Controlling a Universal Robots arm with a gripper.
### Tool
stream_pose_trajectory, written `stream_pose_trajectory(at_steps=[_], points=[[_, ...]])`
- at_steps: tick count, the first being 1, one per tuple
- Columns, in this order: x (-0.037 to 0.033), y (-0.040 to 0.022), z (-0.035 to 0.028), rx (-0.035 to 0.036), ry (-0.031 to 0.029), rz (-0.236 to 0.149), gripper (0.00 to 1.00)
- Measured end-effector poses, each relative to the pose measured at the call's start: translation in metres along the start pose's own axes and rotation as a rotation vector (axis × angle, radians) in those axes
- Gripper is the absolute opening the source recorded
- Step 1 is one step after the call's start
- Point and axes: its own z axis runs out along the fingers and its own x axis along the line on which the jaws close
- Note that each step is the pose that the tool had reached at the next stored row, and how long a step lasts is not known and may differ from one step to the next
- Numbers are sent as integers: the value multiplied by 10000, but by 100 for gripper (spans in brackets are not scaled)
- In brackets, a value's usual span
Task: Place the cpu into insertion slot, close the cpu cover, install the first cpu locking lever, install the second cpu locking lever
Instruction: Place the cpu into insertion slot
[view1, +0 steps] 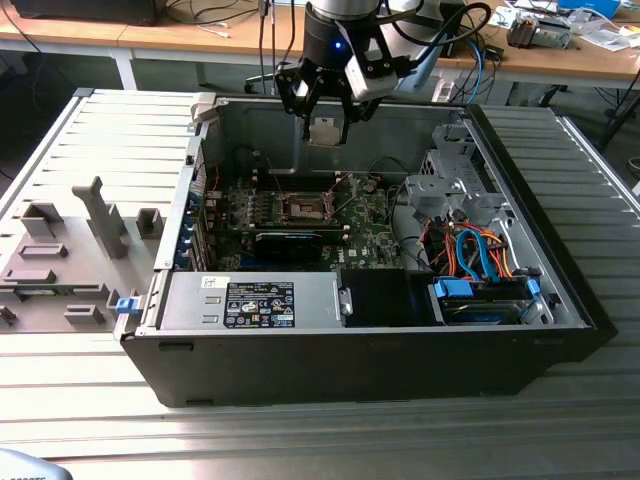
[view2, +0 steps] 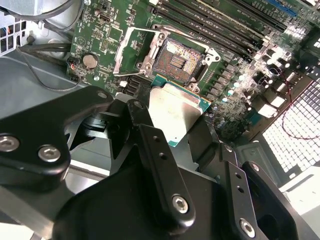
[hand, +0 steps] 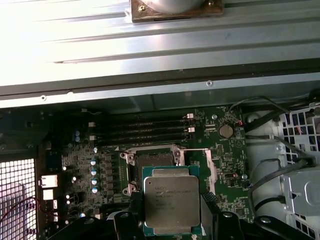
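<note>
Clamping the cpu (hand: 171, 202) by two opposite edges, the pincer (view1: 327, 128) hangs at 12 o'clock of the uncovered insertion slot (view1: 303, 208) in the exterior view, well apart from it.

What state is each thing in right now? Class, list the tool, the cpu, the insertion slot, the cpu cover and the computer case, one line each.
tool: shut on the cpu.
cpu: held by the tool, metal top showing, not yet in the slot.
insertion slot: empty and uncovered.
cpu cover: swung open, off the slot.
computer case: lying open, inside exposed.
</note>
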Motion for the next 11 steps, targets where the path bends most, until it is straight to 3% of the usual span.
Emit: stream_pose_trajectory(at_steps=[11], points=[[0, 0, 2, -2, -8, 93, 55]])
